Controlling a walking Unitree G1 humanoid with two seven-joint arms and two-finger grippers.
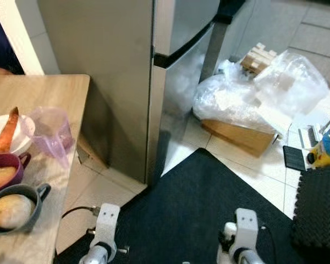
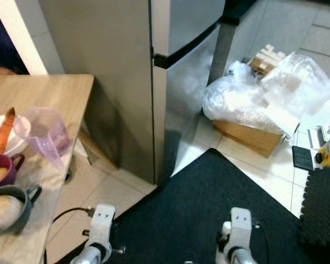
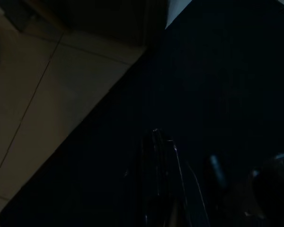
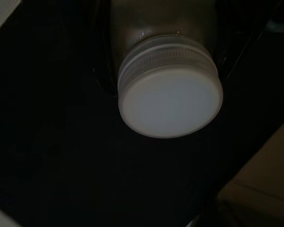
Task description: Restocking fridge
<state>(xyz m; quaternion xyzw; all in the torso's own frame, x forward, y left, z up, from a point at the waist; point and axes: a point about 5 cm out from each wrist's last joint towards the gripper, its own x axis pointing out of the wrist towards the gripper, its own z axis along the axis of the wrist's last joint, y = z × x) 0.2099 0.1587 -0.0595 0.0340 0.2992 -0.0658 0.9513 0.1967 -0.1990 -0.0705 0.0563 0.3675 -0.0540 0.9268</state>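
A steel fridge stands straight ahead with both doors closed. My right gripper hangs low over the black mat, shut on a bottle with a white screw cap. My left gripper hangs in shade over the same mat. Both silver arms, left and right, show at the bottom of the eye views. On the wooden table to my left are a carrot on a white plate, a purple mug and a grey mug each holding a potato, and a clear purple measuring cup.
A black mat covers the floor before the fridge. Right of the fridge, crumpled clear plastic bags lie on a cardboard box. A dark foam tile and a yellow-blue toy sit at far right. A cable runs by the table.
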